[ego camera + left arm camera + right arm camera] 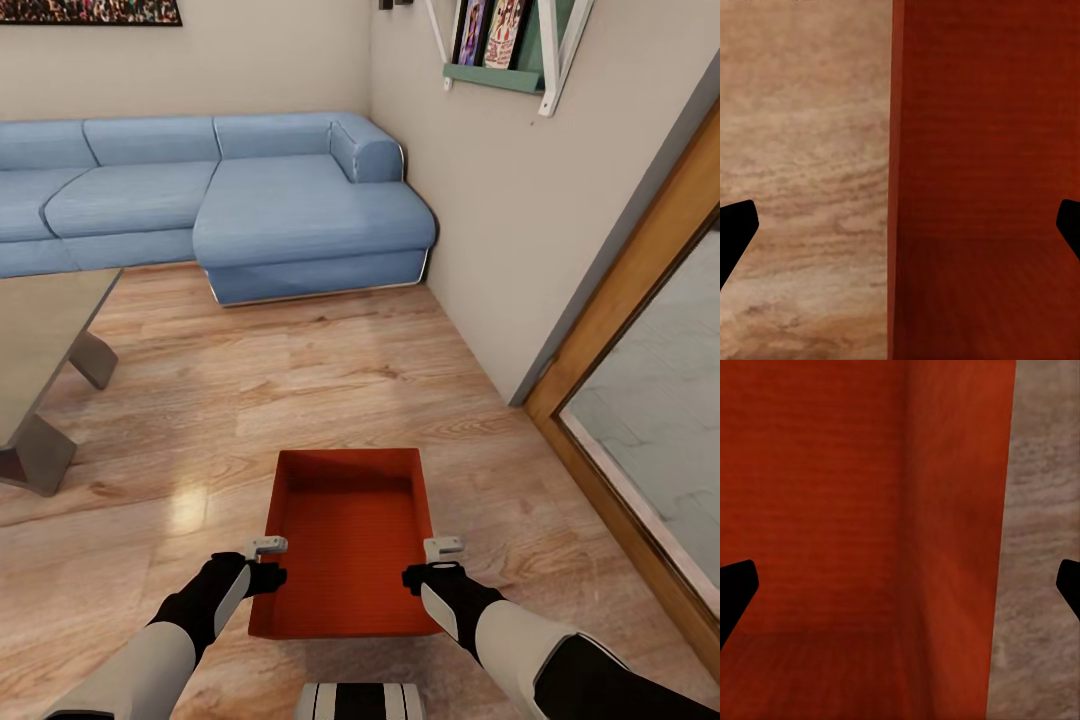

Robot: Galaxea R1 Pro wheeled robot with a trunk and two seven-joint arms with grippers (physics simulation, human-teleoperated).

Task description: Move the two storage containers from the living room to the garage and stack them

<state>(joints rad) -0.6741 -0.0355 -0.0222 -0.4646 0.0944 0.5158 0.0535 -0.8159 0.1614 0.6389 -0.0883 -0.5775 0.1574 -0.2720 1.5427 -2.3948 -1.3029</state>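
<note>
**A:** What do you have closest to you?

**B:** I see the robot's own base (360, 700) at the near edge, and just past it the orange-red bin (350, 545). I take this bin as my landmark. It stands on the light wood floor (200, 400) of the living room, open side up, with nothing inside.

**A:** And the two arms?

**B:** The left gripper (266, 562) is at the bin's left wall, near the close end. In the left wrist view its fingers (736, 232) stand wide apart, one over the floor (802, 165) outside the wall and one over the inside of the bin (982, 150). The right gripper (440, 562) is at the bin's right wall. Its fingers (736, 594) are also spread, with the wall of the bin (952, 510) between them. I cannot tell if any finger touches the walls.

**A:** What is further away?

**B:** To the left of the bin, and a little beyond it, stands a low table (45, 330) with grey legs. To the right of the bin is a wood-framed glass door (650, 400). Well beyond the bin's far end a blue sofa (250, 205) stands against the beige wall. Beyond the bin to the right, high on the wall, a green shelf (500, 60) hangs with some books.
</note>
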